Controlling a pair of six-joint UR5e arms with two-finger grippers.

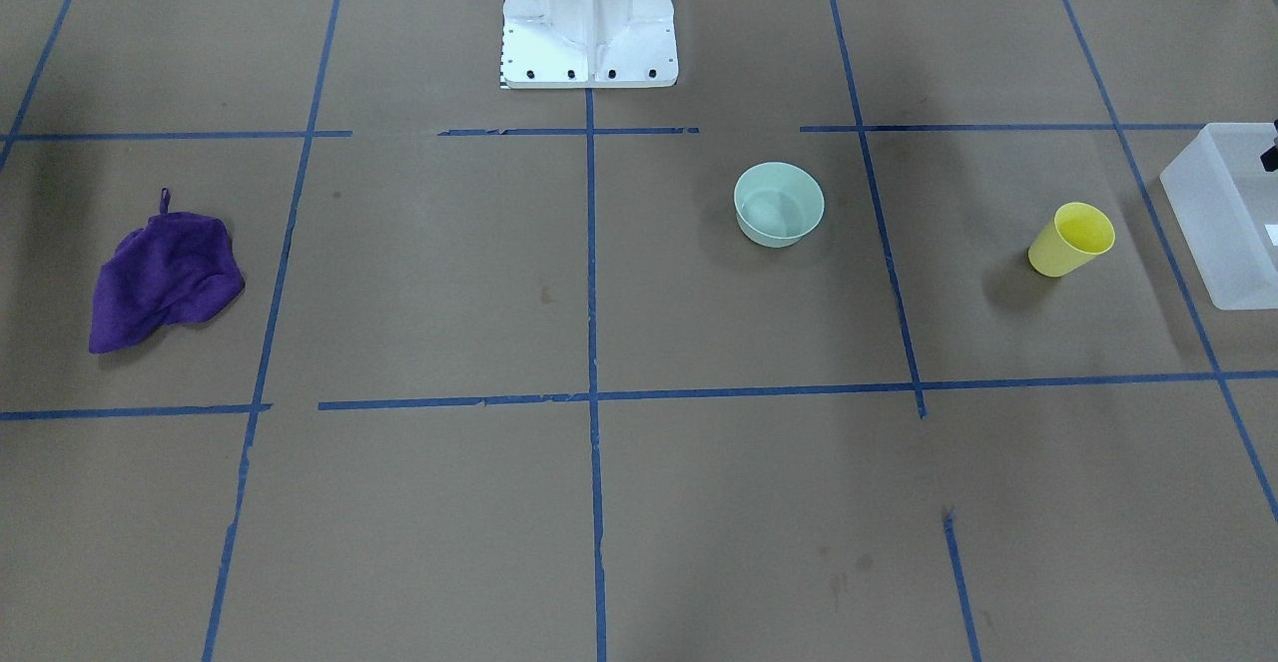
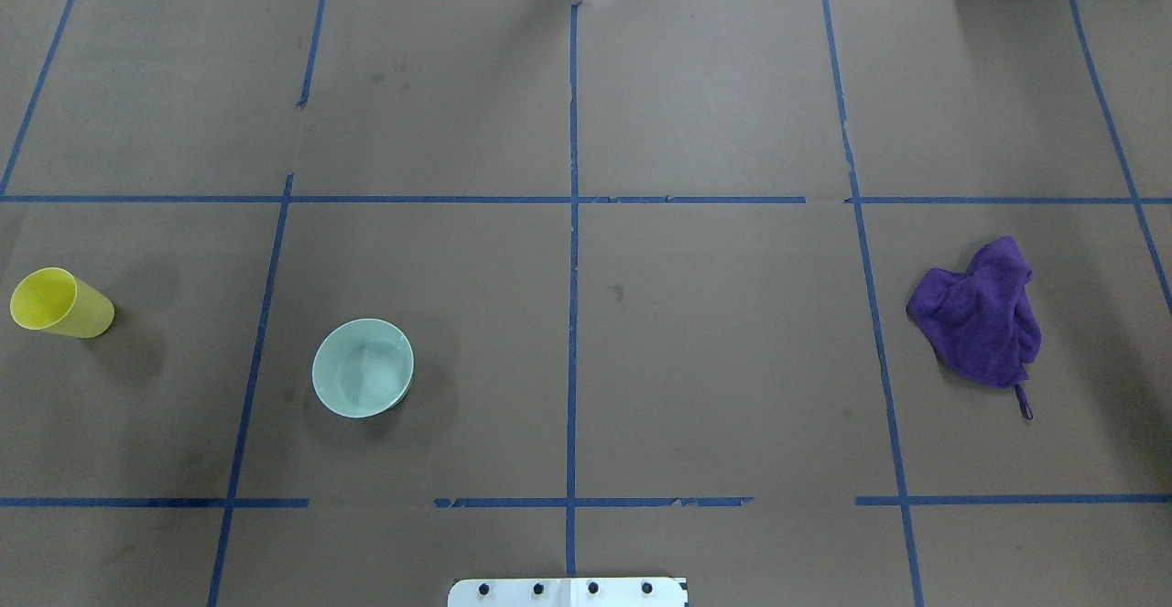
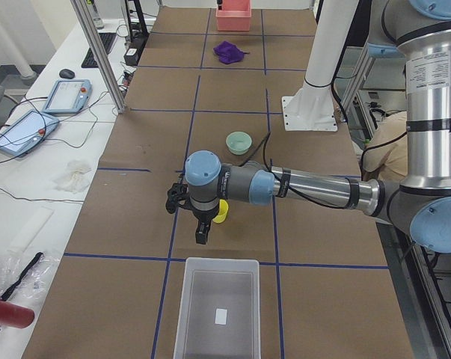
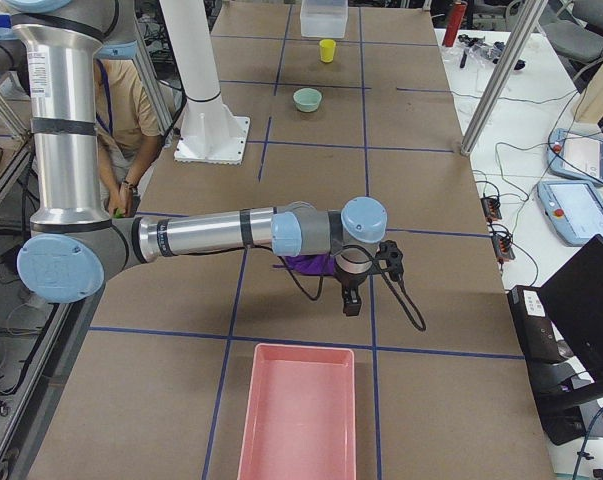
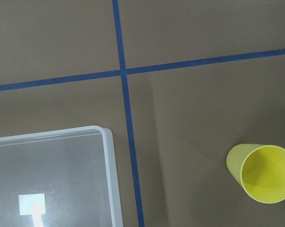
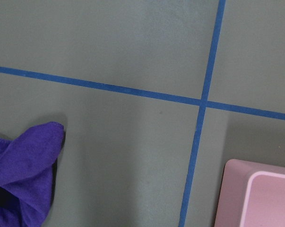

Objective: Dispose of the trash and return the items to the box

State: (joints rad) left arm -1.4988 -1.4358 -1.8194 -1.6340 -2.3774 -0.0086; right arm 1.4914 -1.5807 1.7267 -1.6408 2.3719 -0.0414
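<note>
The yellow cup (image 1: 1073, 240) stands upright on the table, also in the overhead view (image 2: 59, 303) and the left wrist view (image 5: 261, 172). The mint-green bowl (image 1: 779, 205) sits upright nearer the robot base, also in the overhead view (image 2: 363, 368). The frosted white box (image 1: 1213, 223) is at the table's left end and holds only a white label (image 5: 31, 203). My left gripper (image 3: 201, 235) hangs above the table between cup (image 3: 221, 212) and box (image 3: 182, 299); I cannot tell if it is open. My right gripper (image 4: 351, 303) hangs by the purple cloth; I cannot tell its state.
A crumpled purple cloth (image 1: 165, 283) lies on the robot's right side, also in the overhead view (image 2: 984, 314) and the right wrist view (image 6: 19, 179). A pink bin (image 4: 296, 420) stands at the right end of the table. The white robot base (image 1: 589, 23) is at the table's middle edge.
</note>
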